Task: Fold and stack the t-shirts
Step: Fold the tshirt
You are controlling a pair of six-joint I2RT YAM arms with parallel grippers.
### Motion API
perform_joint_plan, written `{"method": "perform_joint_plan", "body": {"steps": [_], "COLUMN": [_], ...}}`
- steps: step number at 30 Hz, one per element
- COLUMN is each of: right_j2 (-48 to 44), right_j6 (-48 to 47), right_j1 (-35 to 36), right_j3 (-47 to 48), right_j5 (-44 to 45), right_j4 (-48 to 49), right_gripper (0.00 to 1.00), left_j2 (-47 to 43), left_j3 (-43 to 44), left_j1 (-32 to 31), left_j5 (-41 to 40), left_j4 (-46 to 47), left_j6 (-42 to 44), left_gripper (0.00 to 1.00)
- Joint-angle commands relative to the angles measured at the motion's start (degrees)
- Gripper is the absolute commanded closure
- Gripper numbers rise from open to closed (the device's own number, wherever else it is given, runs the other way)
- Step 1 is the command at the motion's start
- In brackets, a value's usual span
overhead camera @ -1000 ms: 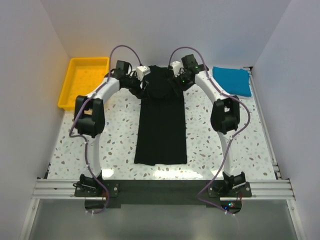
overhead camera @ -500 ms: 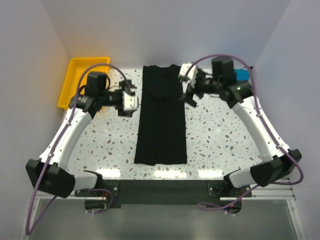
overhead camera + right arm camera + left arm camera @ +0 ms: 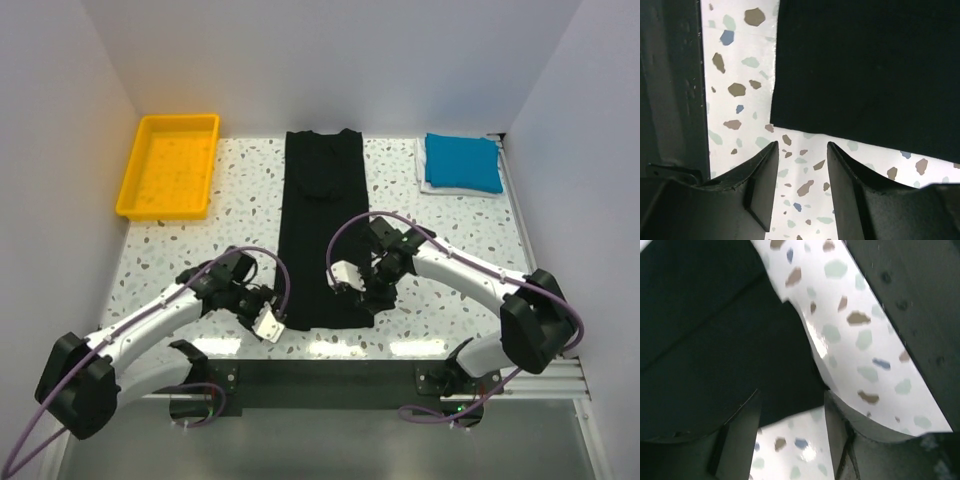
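Top view first. One yellow tray [image 3: 165,165] sits at the far left corner of the speckled table [image 3: 240,200], and all we can make out in it is its own yellow floor. One black t-shirt [image 3: 325,230] lies down the middle as a long narrow strip, running from the far edge to near the front rail. One folded blue shirt [image 3: 462,162] sits at the far right on top of something white. So that's two shirts, one tray and two arms. The left gripper [image 3: 275,322] is low at the black shirt's near left corner, and the right gripper [image 3: 365,300] is at its near right corner.

Left wrist view: the left gripper [image 3: 792,400] has its fingers spread, with the black t-shirt [image 3: 715,340] corner poking between them. It's dark and very close, so we honestly can't tell if they touch the cloth.

Right wrist view: the right gripper [image 3: 802,147] is also partly open and holds nothing. It's over bare table just beside the black t-shirt [image 3: 865,65] hem.
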Motion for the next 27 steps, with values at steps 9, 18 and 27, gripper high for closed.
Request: {"method": "perform_joint_plan", "body": {"steps": [9,18,27], "right_j2": [2.5,1.3,0.3], "right_j6": [8.3,9.0,8.8], "right_j1": [-0.2,-0.2,-0.2], "right_j3": [-0.5,-2.8,-3.5], "right_j5": [-0.2,0.9,1.5], "right_j4": [6.8,7.3,7.3], "right_gripper": [0.56,0.56,0.56], "left_j2": [6.5,12.3,14.6], "left_j3": [-4.2,-5.7,-4.7], "left_j1": [-23.7,-25.4,-25.4], "left_j5": [-13.0,-17.1,-18.0], "left_j4": [33.4,40.6,40.6], "left_j6": [-36.1,-35.2,-33.2], "left_gripper": [0.52,0.58,0.79]}}
